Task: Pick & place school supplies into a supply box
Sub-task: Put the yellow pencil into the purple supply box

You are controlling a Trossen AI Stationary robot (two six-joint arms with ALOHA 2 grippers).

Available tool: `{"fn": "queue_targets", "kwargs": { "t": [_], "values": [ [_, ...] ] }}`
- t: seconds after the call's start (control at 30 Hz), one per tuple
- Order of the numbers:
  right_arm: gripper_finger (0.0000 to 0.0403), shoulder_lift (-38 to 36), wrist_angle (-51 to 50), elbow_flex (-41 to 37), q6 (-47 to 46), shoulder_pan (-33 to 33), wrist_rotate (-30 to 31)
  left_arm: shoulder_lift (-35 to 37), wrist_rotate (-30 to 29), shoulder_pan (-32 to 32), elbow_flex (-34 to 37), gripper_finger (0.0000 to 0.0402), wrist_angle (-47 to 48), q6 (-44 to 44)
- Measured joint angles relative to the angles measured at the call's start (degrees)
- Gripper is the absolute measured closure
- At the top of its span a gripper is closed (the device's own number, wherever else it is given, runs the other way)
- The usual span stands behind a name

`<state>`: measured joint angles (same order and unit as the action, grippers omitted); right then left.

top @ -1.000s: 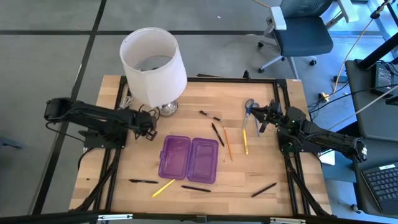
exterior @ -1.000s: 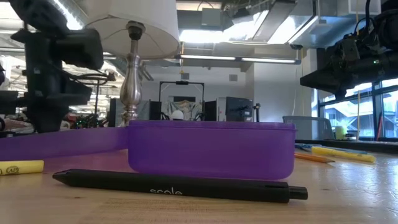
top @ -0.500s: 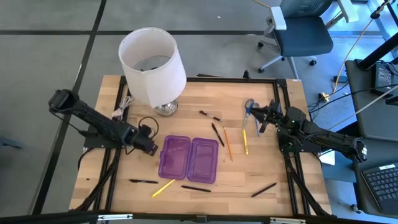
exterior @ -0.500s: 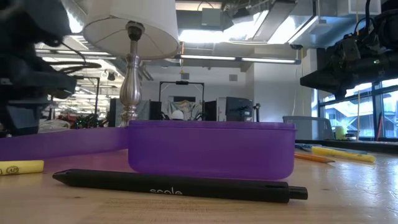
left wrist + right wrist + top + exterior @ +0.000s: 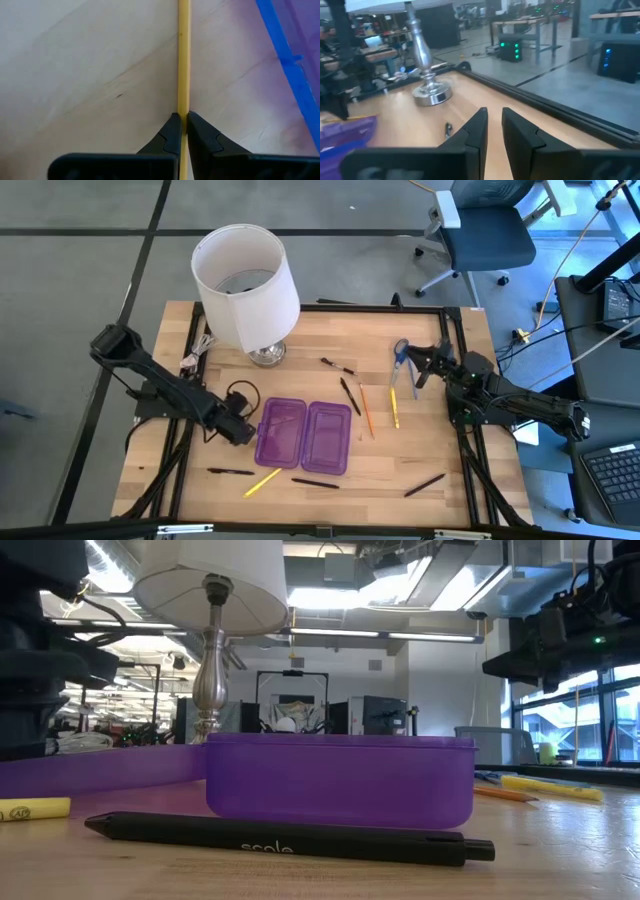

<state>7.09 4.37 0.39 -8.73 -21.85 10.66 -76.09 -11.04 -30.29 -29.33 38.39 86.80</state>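
The open purple supply box (image 5: pixel 303 436) lies flat at the table's middle; its near wall fills the low view (image 5: pixel 340 780). My left gripper (image 5: pixel 244 434) hovers at the box's left edge, shut, holding a yellow pencil. In its wrist view the yellow pencil (image 5: pixel 183 60) is held between the fingertips (image 5: pixel 182 116), in line with them. Another yellow one rests near the front edge. My right gripper (image 5: pixel 418 366) waits slightly open, above the table beside the blue-handled scissors (image 5: pixel 400 352), its fingers (image 5: pixel 494 112) pointing level toward the lamp.
A white-shaded lamp (image 5: pixel 246 285) stands at the far left on a metal base (image 5: pixel 431 95). Black pens lie near the front edge (image 5: pixel 230 471), (image 5: pixel 314 483), (image 5: pixel 424 484). More pens, an orange pencil (image 5: pixel 366 412) and a yellow one (image 5: pixel 394 408) lie right of the box.
My left arm has swung from beside the lamp base toward the table's near edge, reaching the box's left edge. The supplies and the box have stayed where they were.
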Motion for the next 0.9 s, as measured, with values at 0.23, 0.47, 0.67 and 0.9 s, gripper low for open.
{"fn": "queue_targets", "kwargs": {
  "t": [0.23,0.47,0.67,0.9],
  "values": [
    [0.0341,0.0,-1.17,0.0,0.17,0.0,0.12,-1.1,0.46,-0.22,-3.5,0.0397,1.27,-7.26],
    [0.0341,0.0,-1.19,0.02,0.02,0.0,-0.06,-2.08,2.28,-0.24,-5.53,0.0398,1.06,-12.57],
    [0.0341,0.0,-1.21,0.02,-0.13,0.0,-0.17,-3.33,3.26,-0.22,-5.73,0.0398,2.95,-12.56],
    [0.0341,0.0,-1.21,0.0,-0.17,0.0,-0.2,-3.13,3.64,-0.22,-7.25,0.0398,7.99,-11.81]
  ]
}}
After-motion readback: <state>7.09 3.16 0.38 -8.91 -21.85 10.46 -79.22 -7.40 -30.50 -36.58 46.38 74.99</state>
